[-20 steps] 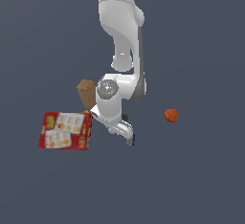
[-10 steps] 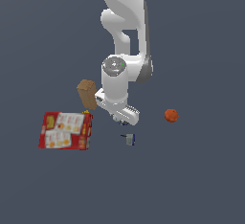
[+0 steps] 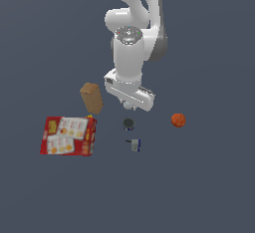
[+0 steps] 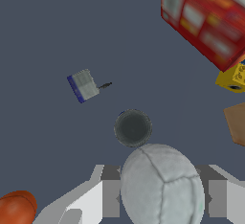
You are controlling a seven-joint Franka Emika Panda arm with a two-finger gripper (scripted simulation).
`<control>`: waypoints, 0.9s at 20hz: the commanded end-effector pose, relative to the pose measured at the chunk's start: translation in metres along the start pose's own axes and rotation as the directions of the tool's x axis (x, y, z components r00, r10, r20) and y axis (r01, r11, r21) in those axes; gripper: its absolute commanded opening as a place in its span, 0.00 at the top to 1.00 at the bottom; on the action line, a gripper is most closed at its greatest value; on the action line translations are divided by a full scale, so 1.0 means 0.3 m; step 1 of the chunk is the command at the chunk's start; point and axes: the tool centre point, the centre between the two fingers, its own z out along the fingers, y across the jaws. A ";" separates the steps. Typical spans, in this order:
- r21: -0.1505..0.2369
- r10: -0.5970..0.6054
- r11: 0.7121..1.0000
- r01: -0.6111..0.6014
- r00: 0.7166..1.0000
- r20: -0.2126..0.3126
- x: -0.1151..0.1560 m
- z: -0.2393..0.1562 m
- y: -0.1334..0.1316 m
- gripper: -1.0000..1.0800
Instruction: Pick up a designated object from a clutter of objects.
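Wrist view: my gripper [image 4: 162,196] is closed on the small whitish-grey seamed ball [image 4: 161,185], one light-grey finger [image 4: 98,196] against each side of it. The ball fills the space between the fingers and is off the floor.

Exterior view: the ball [image 3: 129,105] shows only as a small pale lump under my white gripper [image 3: 129,103], above the dark grey floor [image 3: 209,187]. My arm stands roughly vertical over the middle of the clutter.

Objects on the floor, exterior view:
- dark round disc [image 3: 128,123], almost straight below the held ball
- small grey block with a blue edge [image 3: 135,145], just beyond the disc toward the camera, with a thin dark stub sticking out of one side
- orange-red ball [image 3: 178,120], well apart toward the exterior view's right
- brown upright box [image 3: 91,98], toward the exterior view's left of the gripper, tilted slightly
- flat red printed box [image 3: 68,135], lying near the foot of the brown box, further left

Wrist view also shows the disc [image 4: 133,128], the grey-blue block [image 4: 83,85], the orange-red ball [image 4: 17,208], the red box [image 4: 206,15] and a yellow printed corner [image 4: 233,77] next to the red box; can't tell what that belongs to.
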 end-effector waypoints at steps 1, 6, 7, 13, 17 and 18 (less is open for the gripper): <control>-0.001 0.000 1.000 0.000 1.000 -0.001 -0.042 -0.063 0.000 1.00; -0.002 0.000 1.000 0.000 1.000 -0.002 -0.126 -0.191 -0.003 1.00; -0.002 0.000 1.000 0.000 1.000 -0.002 -0.143 -0.217 -0.003 1.00; -0.003 0.000 1.000 0.000 1.000 -0.002 -0.250 -0.384 -0.009 1.00; -0.003 0.000 1.000 0.000 1.000 -0.002 -0.314 -0.485 -0.013 1.00; -0.003 0.000 1.000 0.000 1.000 -0.002 -0.328 -0.508 -0.015 1.00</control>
